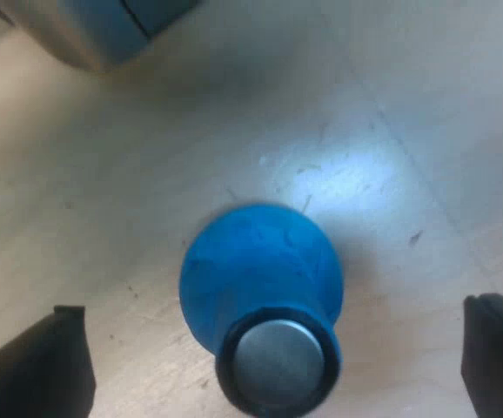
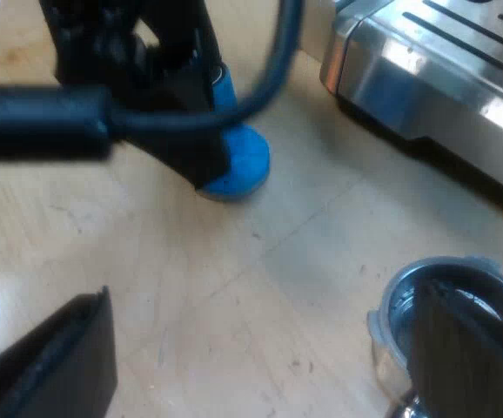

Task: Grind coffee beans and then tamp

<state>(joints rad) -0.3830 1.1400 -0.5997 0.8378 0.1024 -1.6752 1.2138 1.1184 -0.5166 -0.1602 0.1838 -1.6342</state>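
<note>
Blue tamper [image 1: 260, 287] is framed by the left gripper's [image 1: 273, 305] wide-apart fingers on a pale wooden surface [image 1: 408, 104].
The right gripper's [image 2: 260, 292] fingers are likewise spread, one over the metal holder [image 2: 389, 324]; board seams are seen near the steel espresso machine [image 2: 443, 70].

Pale wooden tabletop [image 1: 103, 218] bearing blue tamper [image 1: 260, 279], espresso machine [image 2: 443, 78], metal holder [image 2: 395, 305].

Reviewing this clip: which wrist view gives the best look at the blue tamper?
The left wrist view: the blue tamper, body and metal face, shows whole between the left end effector's open fingers. In the right wrist view its rounded blue end rests on the table, the rest hidden behind that end effector.
</note>
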